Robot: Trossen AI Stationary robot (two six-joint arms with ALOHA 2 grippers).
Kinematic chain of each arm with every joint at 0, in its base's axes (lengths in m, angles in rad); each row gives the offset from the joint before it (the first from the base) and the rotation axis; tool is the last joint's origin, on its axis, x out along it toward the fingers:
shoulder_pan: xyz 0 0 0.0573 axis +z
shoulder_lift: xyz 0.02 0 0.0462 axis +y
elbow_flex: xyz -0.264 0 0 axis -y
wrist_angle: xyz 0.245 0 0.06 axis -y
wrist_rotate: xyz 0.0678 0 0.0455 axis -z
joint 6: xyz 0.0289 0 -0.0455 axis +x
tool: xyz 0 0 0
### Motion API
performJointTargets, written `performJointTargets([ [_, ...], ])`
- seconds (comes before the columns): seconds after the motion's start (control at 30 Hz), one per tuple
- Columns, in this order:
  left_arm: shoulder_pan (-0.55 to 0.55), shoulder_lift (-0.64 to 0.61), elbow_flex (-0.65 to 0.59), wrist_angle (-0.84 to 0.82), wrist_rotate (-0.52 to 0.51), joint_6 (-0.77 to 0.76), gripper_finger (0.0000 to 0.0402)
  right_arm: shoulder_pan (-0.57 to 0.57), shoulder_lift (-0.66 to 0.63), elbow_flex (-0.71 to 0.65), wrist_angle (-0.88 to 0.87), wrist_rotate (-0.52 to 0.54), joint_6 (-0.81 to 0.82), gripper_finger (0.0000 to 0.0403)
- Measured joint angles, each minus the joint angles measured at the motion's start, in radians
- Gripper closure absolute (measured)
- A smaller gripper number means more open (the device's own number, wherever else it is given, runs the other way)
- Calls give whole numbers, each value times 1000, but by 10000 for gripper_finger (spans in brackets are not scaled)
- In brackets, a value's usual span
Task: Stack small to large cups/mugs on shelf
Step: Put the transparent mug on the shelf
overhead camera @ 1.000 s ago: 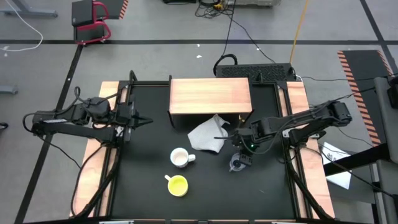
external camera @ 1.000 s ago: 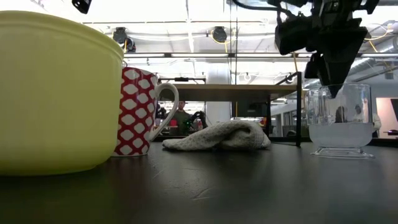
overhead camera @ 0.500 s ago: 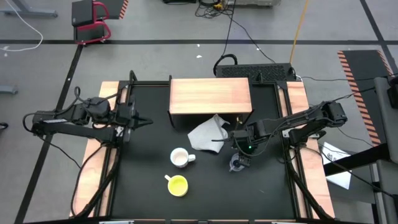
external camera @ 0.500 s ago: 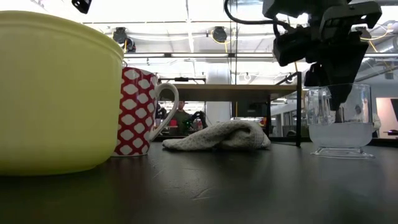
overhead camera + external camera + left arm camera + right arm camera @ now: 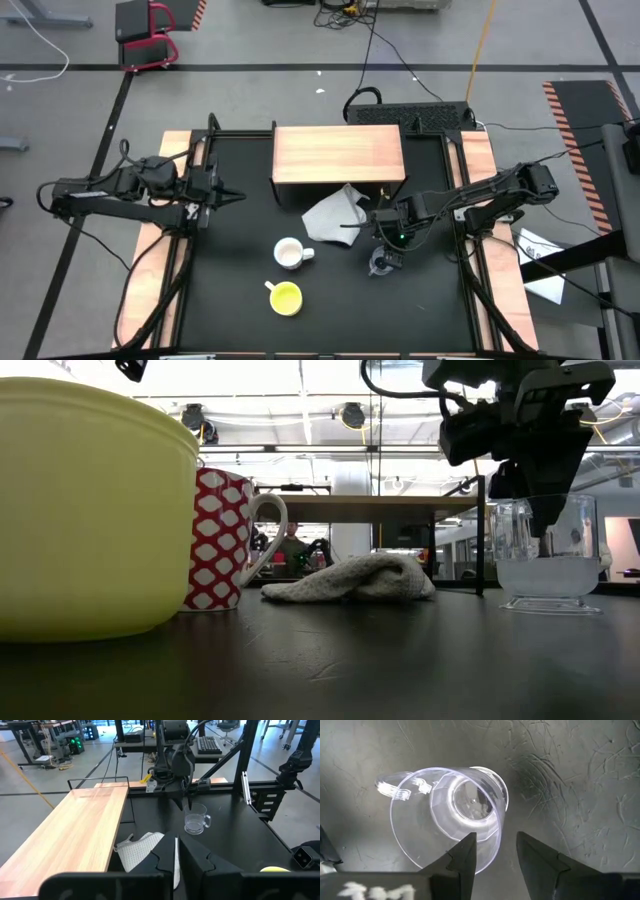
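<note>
The clear glass cup [image 5: 381, 263] stands upright on its base on the black table, right of centre. My right gripper [image 5: 495, 840] is above it, pointing steeply down and open. One finger [image 5: 465, 850] is over the cup's mouth and the other [image 5: 535, 857] is outside its wall. The low view shows a fingertip [image 5: 541, 525] dipping inside the rim. The white mug with red pattern [image 5: 290, 254] and the yellow cup [image 5: 286, 298] stand near the front. The wooden shelf [image 5: 338, 155] stands at the far side. My left gripper [image 5: 232, 194] waits shut at the table's left edge.
A grey-white cloth [image 5: 335, 220] lies crumpled between the shelf and the cups, just left of my right gripper. The glass cup's handle [image 5: 395, 787] sticks out on the side away from the fingers. Bare black table [image 5: 440, 300] lies to the right of the glass cup and in front of it.
My right gripper has sunk a little over the glass cup, so that one fingertip now reaches lower into the cup's mouth. The cup itself has not moved.
</note>
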Motion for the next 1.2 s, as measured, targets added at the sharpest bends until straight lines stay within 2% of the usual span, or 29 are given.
performJointTargets([
  [0.17,0,0,0,0,0,-4,376,0,0,0,5,0,-25,299],
  [0.47,0,0,0,-1,0,-18,376,0,0,0,11,0,-51,397],
  [0.83,0,0,0,-38,0,-40,376,0,0,0,31,4,-93,401],
  [1.03,0,0,0,-38,0,-45,376,0,0,3,30,7,-205,402],
  [1.2,0,0,0,-38,0,-45,376,0,0,42,26,63,-287,402],
])
